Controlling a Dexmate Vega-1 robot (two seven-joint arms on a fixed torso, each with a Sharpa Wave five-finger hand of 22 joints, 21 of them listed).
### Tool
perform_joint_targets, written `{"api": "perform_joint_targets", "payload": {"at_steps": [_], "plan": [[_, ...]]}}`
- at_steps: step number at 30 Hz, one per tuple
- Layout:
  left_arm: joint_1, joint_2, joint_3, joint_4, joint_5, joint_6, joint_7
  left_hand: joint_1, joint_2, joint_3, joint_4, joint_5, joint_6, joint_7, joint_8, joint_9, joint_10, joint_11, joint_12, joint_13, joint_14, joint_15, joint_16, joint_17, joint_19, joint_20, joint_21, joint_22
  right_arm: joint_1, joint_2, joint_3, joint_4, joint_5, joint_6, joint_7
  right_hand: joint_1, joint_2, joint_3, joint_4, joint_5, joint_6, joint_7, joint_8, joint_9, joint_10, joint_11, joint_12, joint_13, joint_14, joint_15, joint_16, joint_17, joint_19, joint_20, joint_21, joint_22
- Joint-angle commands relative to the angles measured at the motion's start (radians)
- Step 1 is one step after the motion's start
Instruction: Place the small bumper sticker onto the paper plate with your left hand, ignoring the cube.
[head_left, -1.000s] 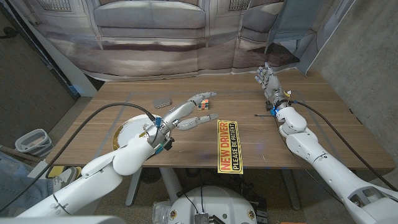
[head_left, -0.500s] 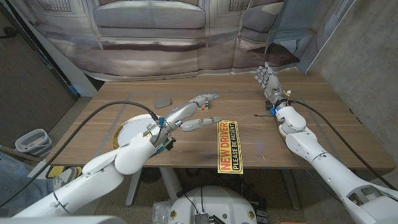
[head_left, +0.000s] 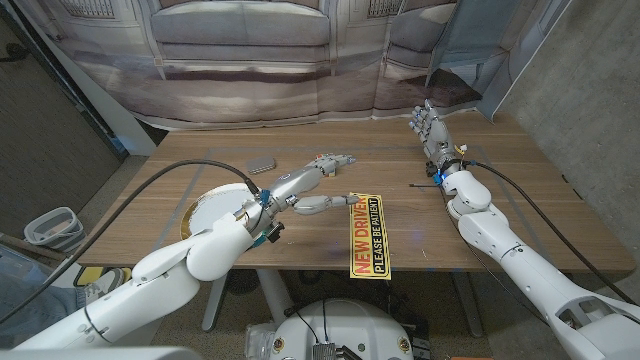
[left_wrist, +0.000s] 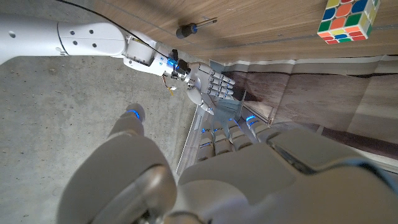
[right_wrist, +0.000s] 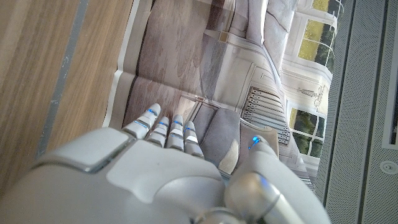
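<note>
The yellow bumper sticker (head_left: 366, 235) reading NEW DRIVER lies flat near the table's front edge, in the middle. My left hand (head_left: 312, 186) hovers just left of its far end, fingers spread and holding nothing, with the thumb tip close to the sticker's corner. The paper plate (head_left: 203, 212) sits at the left, partly under my left forearm. The coloured cube (left_wrist: 348, 18) lies just beyond my left hand's fingers (left_wrist: 249, 130). My right hand (head_left: 428, 128) points away from me, level and open, at the far right of the table.
A small grey flat object (head_left: 262, 163) lies beyond the plate. A small black screwdriver (head_left: 425, 185) lies by my right wrist and also shows in the left wrist view as the screwdriver (left_wrist: 194, 27). A printed backdrop hangs behind the table.
My left hand has moved right toward the sticker, and its thumb now reaches the sticker's far corner. Its fingers now cover the cube in the head view. The right arm has stayed still.
</note>
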Motion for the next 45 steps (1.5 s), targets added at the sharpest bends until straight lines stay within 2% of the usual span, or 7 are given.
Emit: {"api": "perform_joint_targets", "payload": {"at_steps": [1, 11, 25, 34, 36, 43, 45], "plan": [[-0.020, 0.017, 0.020, -0.025, 0.031, 0.051, -0.036, 0.021, -0.003, 0.002, -0.013, 0.005, 0.010, -0.004, 0.002, 0.004, -0.003, -0.009, -0.003, 0.004, 0.003, -0.003, -0.002, 0.001, 0.004, -0.016, -0.002, -0.001, -0.009, -0.006, 0.001, -0.013, -0.003, 0.000, -0.003, 0.008, 0.003, -0.002, -0.005, 0.001, 0.006, 0.000, 0.000, 0.006, 0.009, 0.001, 0.001, 0.003, 0.008, 0.000, -0.006, 0.002, 0.010, -0.020, -0.001, 0.004], [-0.043, 0.024, 0.047, -0.051, 0.069, 0.125, -0.081, 0.055, -0.019, 0.000, -0.036, 0.007, 0.004, -0.014, -0.002, 0.005, -0.011, -0.004, -0.005, 0.004, 0.000, 0.000, -0.003, 0.001, 0.004, -0.011, -0.004, -0.001, -0.009, -0.001, 0.002, -0.005, 0.004, -0.001, -0.003, 0.008, 0.003, -0.003, -0.006, 0.001, 0.006, -0.001, 0.000, 0.006, 0.009, -0.001, 0.001, 0.003, 0.009, 0.000, -0.006, 0.002, 0.010, -0.019, -0.004, 0.004], [-0.068, 0.032, 0.076, -0.071, 0.091, 0.186, -0.122, 0.100, -0.040, -0.008, -0.061, 0.009, -0.001, -0.031, -0.006, 0.005, -0.021, -0.004, -0.007, 0.004, -0.005, 0.003, -0.004, 0.002, 0.022, 0.026, 0.000, -0.001, -0.002, 0.004, 0.000, 0.006, 0.006, 0.002, 0.003, 0.009, 0.004, -0.004, -0.007, 0.000, 0.006, -0.001, -0.001, 0.006, 0.009, -0.002, 0.000, 0.003, 0.010, 0.001, -0.006, 0.002, 0.010, -0.018, -0.006, 0.005], [-0.092, 0.031, 0.100, -0.087, 0.108, 0.233, -0.157, 0.132, -0.050, -0.017, -0.071, 0.012, 0.008, -0.055, -0.005, 0.006, -0.021, -0.003, -0.005, 0.004, 0.006, 0.017, 0.000, 0.001, 0.049, 0.076, 0.007, 0.000, -0.001, 0.004, 0.001, 0.010, 0.006, 0.007, 0.005, 0.009, 0.004, -0.005, -0.008, 0.000, 0.006, -0.001, -0.001, 0.006, 0.009, -0.001, 0.000, 0.003, 0.010, 0.000, -0.006, 0.002, 0.011, -0.017, -0.008, 0.005], [-0.098, 0.031, 0.106, -0.090, 0.113, 0.243, -0.167, 0.142, -0.053, -0.021, -0.073, 0.012, 0.011, -0.055, -0.005, 0.006, -0.020, -0.008, -0.004, 0.005, 0.009, 0.014, 0.000, 0.001, 0.062, 0.103, 0.011, 0.001, -0.001, 0.004, 0.002, 0.011, 0.007, 0.007, 0.006, 0.010, 0.004, -0.005, -0.008, 0.000, 0.006, -0.002, -0.001, 0.006, 0.009, -0.002, 0.000, 0.003, 0.010, 0.000, -0.006, 0.002, 0.011, -0.017, -0.008, 0.005], [-0.111, 0.029, 0.125, -0.106, 0.152, 0.289, -0.186, 0.152, -0.056, -0.027, -0.073, 0.012, 0.012, -0.063, -0.006, 0.006, -0.020, -0.008, -0.003, 0.005, 0.014, 0.015, 0.001, 0.001, 0.075, 0.122, 0.014, 0.002, 0.004, 0.006, 0.002, 0.019, 0.009, 0.009, 0.010, 0.010, 0.004, -0.005, -0.008, 0.000, 0.005, -0.003, -0.001, 0.006, 0.009, -0.002, 0.000, 0.003, 0.010, 0.000, -0.006, 0.002, 0.011, -0.017, -0.010, 0.005], [-0.111, 0.028, 0.132, -0.111, 0.173, 0.302, -0.185, 0.156, -0.057, -0.030, -0.072, 0.012, 0.012, -0.064, -0.007, 0.006, -0.021, -0.016, -0.003, 0.005, 0.019, 0.021, 0.002, 0.001, 0.080, 0.132, 0.015, 0.003, 0.006, 0.007, 0.002, 0.022, 0.009, 0.010, 0.011, 0.010, 0.005, -0.005, -0.009, 0.000, 0.005, -0.003, -0.001, 0.006, 0.008, -0.002, 0.000, 0.003, 0.010, 0.000, -0.006, 0.002, 0.011, -0.017, -0.010, 0.005]]}}
